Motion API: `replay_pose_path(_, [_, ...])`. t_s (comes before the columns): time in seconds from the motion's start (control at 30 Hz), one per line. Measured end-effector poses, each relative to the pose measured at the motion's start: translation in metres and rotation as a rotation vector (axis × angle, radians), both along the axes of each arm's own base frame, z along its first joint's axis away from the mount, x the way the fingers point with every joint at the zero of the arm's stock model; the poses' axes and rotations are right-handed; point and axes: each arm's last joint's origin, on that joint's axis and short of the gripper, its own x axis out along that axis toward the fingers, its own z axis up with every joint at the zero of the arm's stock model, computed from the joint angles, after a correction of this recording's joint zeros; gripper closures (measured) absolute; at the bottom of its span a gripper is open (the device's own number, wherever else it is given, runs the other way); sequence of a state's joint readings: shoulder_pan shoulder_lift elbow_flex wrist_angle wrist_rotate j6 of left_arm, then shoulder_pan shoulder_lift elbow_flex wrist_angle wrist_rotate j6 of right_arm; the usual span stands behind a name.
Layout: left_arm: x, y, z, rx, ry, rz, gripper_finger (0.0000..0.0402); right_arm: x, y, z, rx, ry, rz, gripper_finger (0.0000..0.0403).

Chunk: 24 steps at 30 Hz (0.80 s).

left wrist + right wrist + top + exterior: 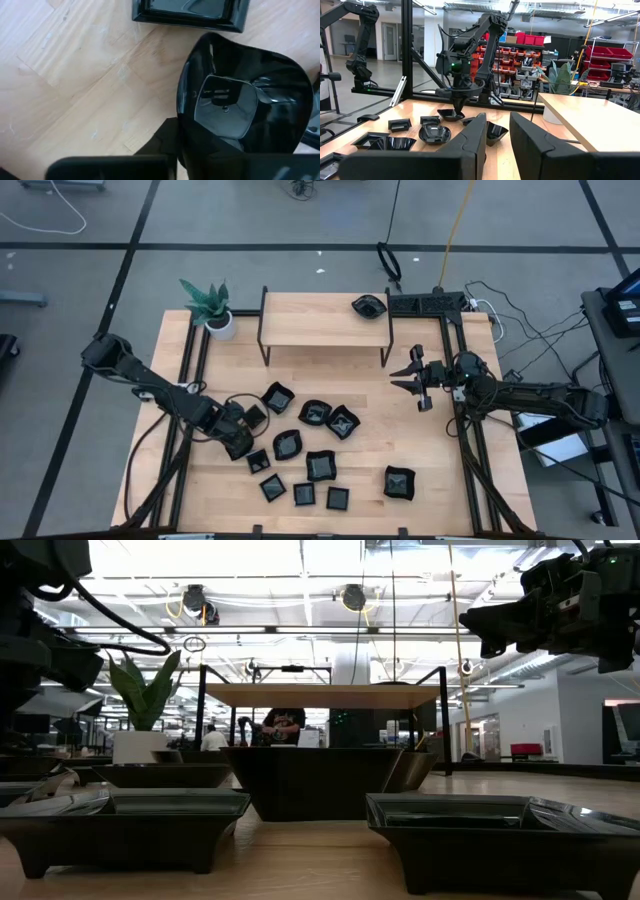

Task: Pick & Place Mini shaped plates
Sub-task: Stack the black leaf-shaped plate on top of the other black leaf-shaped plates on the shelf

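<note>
Several small glossy black mini plates [315,442] rest on their bases on the wooden table, some square, some wavy-edged; one more [368,306] sits on the wooden shelf. My left gripper [240,442] points down among the leftmost plates, shut on a rounded plate [250,100]; the right wrist view shows this gripper [459,106] from across the table. My right gripper [415,376] hovers open above the table's right side, level, aimed toward the left, with nothing between its fingers [497,131]. My left gripper comes from above, pointing down, at the near wall [187,125] of the rounded plate. One finger [162,145] shows outside that wall; the other shows inside the plate. The plate sits roughly level under the gripper. Whether it is lifted clear, I cannot tell.
A square plate [190,12] lies just beyond the held one. The raised wooden shelf [325,320] spans the table's far side, with a potted green plant [215,305] at the far left corner. Black frame rails [462,430] run along both table sides. Bare wood lies right of centre.
</note>
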<state>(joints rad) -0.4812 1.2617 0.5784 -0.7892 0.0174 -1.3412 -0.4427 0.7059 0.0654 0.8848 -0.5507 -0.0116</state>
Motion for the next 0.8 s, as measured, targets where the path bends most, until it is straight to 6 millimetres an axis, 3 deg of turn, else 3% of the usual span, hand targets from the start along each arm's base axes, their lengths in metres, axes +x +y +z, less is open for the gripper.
replay_pose_path(0.33, [0.005,-0.003,0.006,-0.011,-0.03,-0.025,0.0395,0.0,0.0,0.0,0.0,0.0,0.0,0.033])
replay_pose_path(0.8, [0.038,-0.012,0.059,0.18,-0.311,-0.214,0.0392,0.0,0.0,0.0,0.0,0.0,0.0,0.033])
